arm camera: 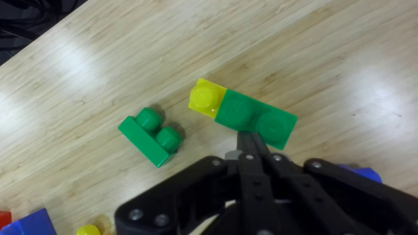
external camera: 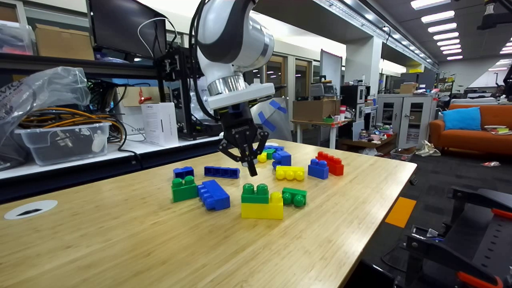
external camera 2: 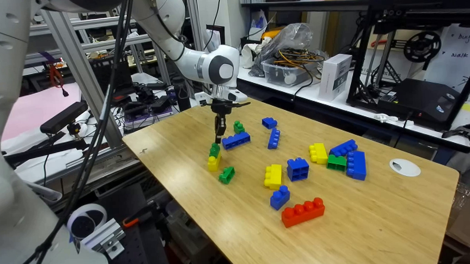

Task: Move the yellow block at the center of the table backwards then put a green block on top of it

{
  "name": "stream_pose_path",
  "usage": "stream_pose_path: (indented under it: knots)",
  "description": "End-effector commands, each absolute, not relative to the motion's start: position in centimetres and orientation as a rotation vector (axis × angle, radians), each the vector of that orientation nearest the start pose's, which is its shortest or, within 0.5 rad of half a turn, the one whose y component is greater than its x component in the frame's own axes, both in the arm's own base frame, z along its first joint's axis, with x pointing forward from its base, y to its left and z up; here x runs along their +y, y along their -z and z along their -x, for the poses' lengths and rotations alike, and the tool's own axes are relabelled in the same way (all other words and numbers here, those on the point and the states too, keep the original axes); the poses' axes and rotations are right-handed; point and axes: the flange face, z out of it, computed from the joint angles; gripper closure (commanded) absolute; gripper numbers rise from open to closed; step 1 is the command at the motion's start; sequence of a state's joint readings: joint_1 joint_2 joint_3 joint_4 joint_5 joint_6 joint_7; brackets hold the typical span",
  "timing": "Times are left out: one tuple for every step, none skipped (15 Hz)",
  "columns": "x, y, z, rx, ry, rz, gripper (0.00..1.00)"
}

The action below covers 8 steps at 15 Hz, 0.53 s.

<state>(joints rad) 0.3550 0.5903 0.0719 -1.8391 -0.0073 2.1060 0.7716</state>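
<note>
The yellow block (external camera: 262, 211) lies on the table (external camera: 140, 248) with its studs up. The green block (external camera: 255, 196) sits on top of it at one end, leaving one yellow stud bare. The pair also shows in an exterior view as the green block (external camera 2: 214, 149) on the yellow block (external camera 2: 214, 163). In the wrist view the green block (arm camera: 256, 117) covers most of the yellow block (arm camera: 204, 97). My gripper (external camera: 253, 174) is shut and empty, with a gap above the blocks. In the wrist view its fingertips (arm camera: 249, 135) are together and overlap the green block's edge.
A loose green brick (arm camera: 147, 140) lies on its side beside the stack. A blue brick (external camera: 214, 195) and a green brick (external camera: 184, 189) lie on the stack's other side. Several yellow, blue and red bricks, such as the red brick (external camera 2: 302, 212), are spread farther along the table.
</note>
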Motion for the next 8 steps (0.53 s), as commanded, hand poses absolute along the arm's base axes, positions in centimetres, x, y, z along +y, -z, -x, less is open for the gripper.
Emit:
stream_pose_path:
  knots:
    - [24.5, -21.0, -56.1, 0.511, -0.369, 3.197, 1.0]
    - [24.3, -21.8, -56.5, 0.465, -0.344, 3.187, 1.0]
    - [23.8, -22.6, -56.9, 0.402, -0.349, 3.178, 0.74]
    - [23.4, -23.0, -57.3, 0.358, -0.341, 3.169, 0.72]
    - [22.6, -23.6, -57.8, 0.309, -0.332, 3.155, 0.67]
    - [21.8, -23.9, -58.2, 0.257, -0.33, 3.149, 0.59]
    - [20.8, -24.1, -58.6, 0.214, -0.326, 3.139, 0.53]
    - [20.0, -24.2, -59.0, 0.176, -0.329, 3.131, 0.45]
